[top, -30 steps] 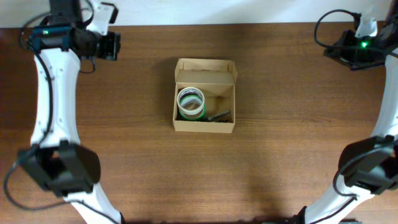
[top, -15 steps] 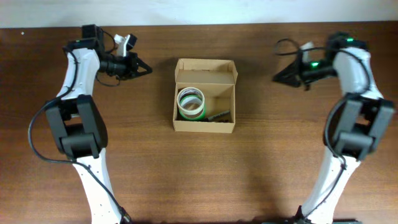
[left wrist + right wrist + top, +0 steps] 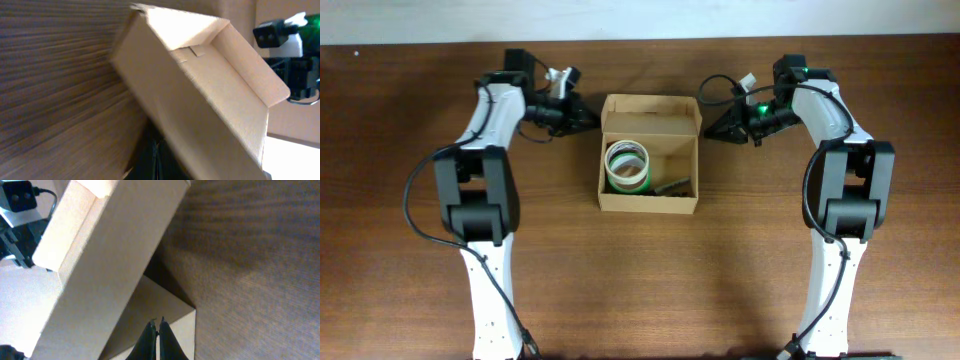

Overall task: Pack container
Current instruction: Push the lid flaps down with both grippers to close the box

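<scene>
With fingers pressed together, left gripper (image 3: pixel 592 117) at 9 o'clock and right gripper (image 3: pixel 712 131) at 3 o'clock flank the lid flap (image 3: pixel 651 112) of the tan rectangular cardboard container (image 3: pixel 648 204). Recommended: fold it evenly toward 6 o'clock.

Matt tan cardboard container (image 3: pixel 649 199), grained wood table (image 3: pixel 570 270)

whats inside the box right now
The open box holds a white tape roll stacked on a green one on the left and a small dark item on the right. The floor under the rolls is covered, and the dark item is too small to identify.
</scene>
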Controlling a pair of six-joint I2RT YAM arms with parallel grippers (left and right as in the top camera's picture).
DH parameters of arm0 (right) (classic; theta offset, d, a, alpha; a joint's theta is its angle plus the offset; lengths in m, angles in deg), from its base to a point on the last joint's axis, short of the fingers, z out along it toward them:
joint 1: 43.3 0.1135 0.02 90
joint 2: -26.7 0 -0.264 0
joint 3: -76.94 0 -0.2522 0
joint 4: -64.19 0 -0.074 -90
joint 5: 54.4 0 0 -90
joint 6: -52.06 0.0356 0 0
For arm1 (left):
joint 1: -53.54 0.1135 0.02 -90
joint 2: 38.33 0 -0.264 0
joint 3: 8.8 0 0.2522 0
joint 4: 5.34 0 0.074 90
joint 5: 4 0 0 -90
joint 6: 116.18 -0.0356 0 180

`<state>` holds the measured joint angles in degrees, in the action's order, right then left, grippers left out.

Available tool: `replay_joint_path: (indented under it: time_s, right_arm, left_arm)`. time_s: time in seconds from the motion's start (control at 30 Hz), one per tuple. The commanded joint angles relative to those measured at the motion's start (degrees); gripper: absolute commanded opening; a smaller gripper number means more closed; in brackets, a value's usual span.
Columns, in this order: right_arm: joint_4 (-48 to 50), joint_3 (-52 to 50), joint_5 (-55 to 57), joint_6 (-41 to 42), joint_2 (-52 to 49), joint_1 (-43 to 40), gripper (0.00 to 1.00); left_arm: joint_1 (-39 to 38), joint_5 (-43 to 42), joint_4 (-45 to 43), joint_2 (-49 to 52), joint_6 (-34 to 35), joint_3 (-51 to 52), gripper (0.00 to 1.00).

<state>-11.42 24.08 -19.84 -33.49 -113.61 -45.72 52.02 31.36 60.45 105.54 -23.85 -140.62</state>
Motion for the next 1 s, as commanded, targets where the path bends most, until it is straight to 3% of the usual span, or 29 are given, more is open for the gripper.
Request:
replay_joint_path:
  time_s: [0.0, 0.33, 0.77, 0.97]
  right_arm:
    - [1.29, 0.13, -1.36, 1.9, -0.35, 0.72, 0.04]
    - [8.55, 0.11, -1.81, 7.43, -2.54, 2.43, 0.04]
    - [12.5, 0.11, -6.08, 7.87, -2.95, 2.4, 0.04]
    - [16.02, 0.13, -10.58, 8.11, -2.95, 2.43, 0.04]
  left_arm:
    - [-0.63, -0.44, -1.16, 0.9, 3.28, -0.04, 0.02]
    - [-0.9, 0.85, -3.06, 0.9, 5.84, -0.04, 0.02]
    - [-0.96, 3.19, -3.06, 3.39, 7.45, -0.04, 0.02]
    - [-0.96, -3.65, -7.85, 5.01, 8.39, -0.04, 0.02]
